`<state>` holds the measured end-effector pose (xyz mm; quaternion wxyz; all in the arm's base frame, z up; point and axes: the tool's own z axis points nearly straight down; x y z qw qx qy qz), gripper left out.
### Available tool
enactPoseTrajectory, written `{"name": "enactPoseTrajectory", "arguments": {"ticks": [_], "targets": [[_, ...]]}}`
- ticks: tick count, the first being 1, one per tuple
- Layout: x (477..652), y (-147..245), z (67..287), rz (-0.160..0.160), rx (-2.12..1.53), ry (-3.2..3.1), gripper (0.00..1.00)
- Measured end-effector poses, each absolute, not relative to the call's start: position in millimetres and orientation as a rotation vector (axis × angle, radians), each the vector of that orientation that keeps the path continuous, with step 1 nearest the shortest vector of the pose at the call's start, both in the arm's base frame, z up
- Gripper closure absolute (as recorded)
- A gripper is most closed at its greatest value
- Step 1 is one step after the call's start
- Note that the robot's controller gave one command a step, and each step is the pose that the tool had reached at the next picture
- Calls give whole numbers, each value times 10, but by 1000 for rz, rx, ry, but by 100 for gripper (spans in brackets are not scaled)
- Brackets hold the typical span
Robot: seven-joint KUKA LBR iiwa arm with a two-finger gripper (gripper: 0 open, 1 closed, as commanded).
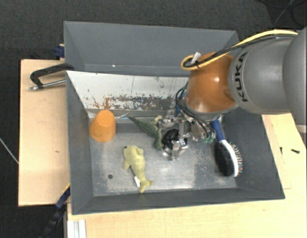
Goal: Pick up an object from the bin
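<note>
Centre of frame: my gripper (174,144) sits low over a dark green toy (149,126) mid-bin; I cannot tell its grip state. Black hairbrush (225,158) lies right, orange cup (102,126) left.

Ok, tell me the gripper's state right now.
Gripper: open or shut cannot be told. It is low in the middle of the bin, right beside a dark green pointed thing.
</note>
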<state>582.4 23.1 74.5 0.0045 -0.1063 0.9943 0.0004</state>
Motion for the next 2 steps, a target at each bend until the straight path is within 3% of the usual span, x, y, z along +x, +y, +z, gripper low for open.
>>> {"name": "enactPoseTrajectory", "arguments": {"ticks": [1,2], "targets": [[5873,251,793,3,-329,3094,100],[5911,266,2380,-1,-489,3086,100]]}}
